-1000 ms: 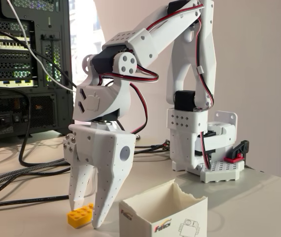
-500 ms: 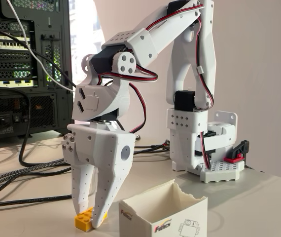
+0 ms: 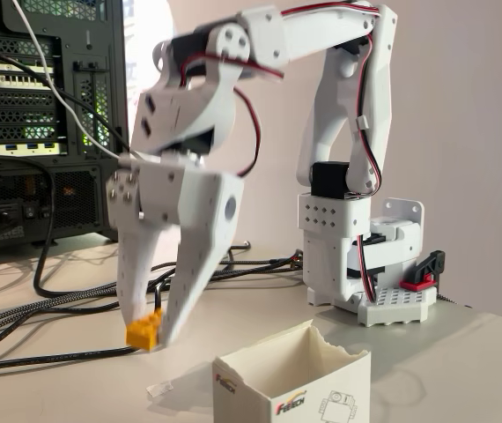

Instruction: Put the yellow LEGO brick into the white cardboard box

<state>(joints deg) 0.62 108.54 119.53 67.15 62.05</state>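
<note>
My fingers (image 3: 145, 328) sit in the lower left of the fixed view, pointing down and a little blurred, and they are closed on the yellow LEGO brick (image 3: 144, 332). The brick is pinched between their tips, its orange-yellow studded body poking out to the left and below them. It hangs clear of the table (image 3: 48, 392), with pale tabletop visible under it.

The white cardboard box (image 3: 291, 381) stands at the bottom of the frame, right of centre, its jagged top edge open and its red-and-black logo and small robot drawing on the front face. The brick is to the left of the box and slightly above its rim, near it but apart; it is not over the opening.

My white arm (image 3: 277, 44) rises from the fingers to the top of the frame, then drops down on the right to my base (image 3: 348, 256) in the middle right. Red and black wires loop along the joints. The white plate with holes at its foot is part of the base, held by a black-and-red clamp.

A black computer tower (image 3: 44, 115) fills the upper left, and dark cables (image 3: 22, 317) trail from it across the table behind my fingers.
</note>
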